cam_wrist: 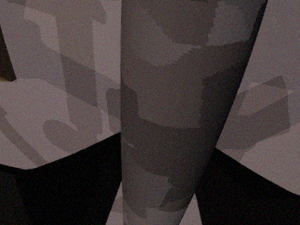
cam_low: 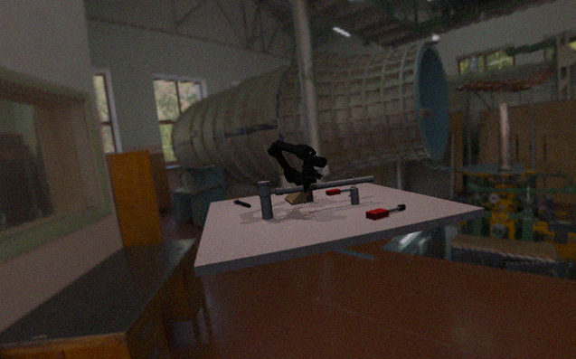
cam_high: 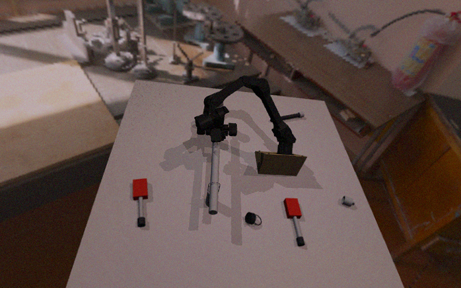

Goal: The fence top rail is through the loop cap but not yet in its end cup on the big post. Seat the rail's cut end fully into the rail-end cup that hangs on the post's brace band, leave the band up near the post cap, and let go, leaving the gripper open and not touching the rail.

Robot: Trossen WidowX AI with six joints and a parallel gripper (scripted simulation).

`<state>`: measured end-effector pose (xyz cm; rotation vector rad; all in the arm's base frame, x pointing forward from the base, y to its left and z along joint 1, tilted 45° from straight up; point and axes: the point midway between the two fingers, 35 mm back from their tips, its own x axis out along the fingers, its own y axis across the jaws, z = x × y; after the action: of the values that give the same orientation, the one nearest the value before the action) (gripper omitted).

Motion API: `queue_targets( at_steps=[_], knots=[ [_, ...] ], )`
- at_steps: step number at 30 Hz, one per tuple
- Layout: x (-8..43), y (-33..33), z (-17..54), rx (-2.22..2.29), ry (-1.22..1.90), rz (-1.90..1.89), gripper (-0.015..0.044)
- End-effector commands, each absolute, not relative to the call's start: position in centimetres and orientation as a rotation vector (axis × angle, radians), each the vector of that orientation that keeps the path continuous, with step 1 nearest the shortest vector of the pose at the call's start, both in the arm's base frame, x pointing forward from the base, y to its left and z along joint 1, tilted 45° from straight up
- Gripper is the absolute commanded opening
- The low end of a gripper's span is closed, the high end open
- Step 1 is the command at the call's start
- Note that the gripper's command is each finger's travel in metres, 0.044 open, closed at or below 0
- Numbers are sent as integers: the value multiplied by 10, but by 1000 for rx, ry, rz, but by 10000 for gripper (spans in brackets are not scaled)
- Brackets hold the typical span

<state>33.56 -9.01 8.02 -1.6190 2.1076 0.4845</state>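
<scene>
The grey fence top rail (cam_high: 215, 163) (cam_low: 345, 182) (cam_wrist: 173, 94) is held up off the table, level or nearly so. My gripper (cam_high: 217, 138) (cam_low: 307, 187) (cam_wrist: 160, 141) is shut on the rail, with a black finger on each side of it in the wrist view. The rail passes over the small post (cam_low: 354, 196) (cam_high: 218, 187) and through the loop cap, its far part sticking out beyond. The big post (cam_low: 266, 204) stands upright with its cap (cam_low: 262, 182) on top. The rail's cut end is close beside that post's upper part; the cup and band are too small to tell how deep the end sits.
The tan wedge-shaped arm base (cam_high: 280, 165) (cam_low: 299, 197) stands beside the rail. Two red-headed tools (cam_high: 140, 188) (cam_high: 292, 208) lie on either side of the small post. A black cap with a ring (cam_high: 250, 218), a small grey cup (cam_high: 347, 201) and a dark rod (cam_high: 292, 117) (cam_low: 242, 204) lie on the table.
</scene>
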Motion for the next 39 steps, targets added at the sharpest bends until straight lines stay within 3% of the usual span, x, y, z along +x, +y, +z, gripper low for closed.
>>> queue_targets(
  at_steps=[1,39],
  knots=[
    [341,-82,80,-1624,2088,474,0],
    [337,-93,88,-1621,2112,483,0]
  ],
)
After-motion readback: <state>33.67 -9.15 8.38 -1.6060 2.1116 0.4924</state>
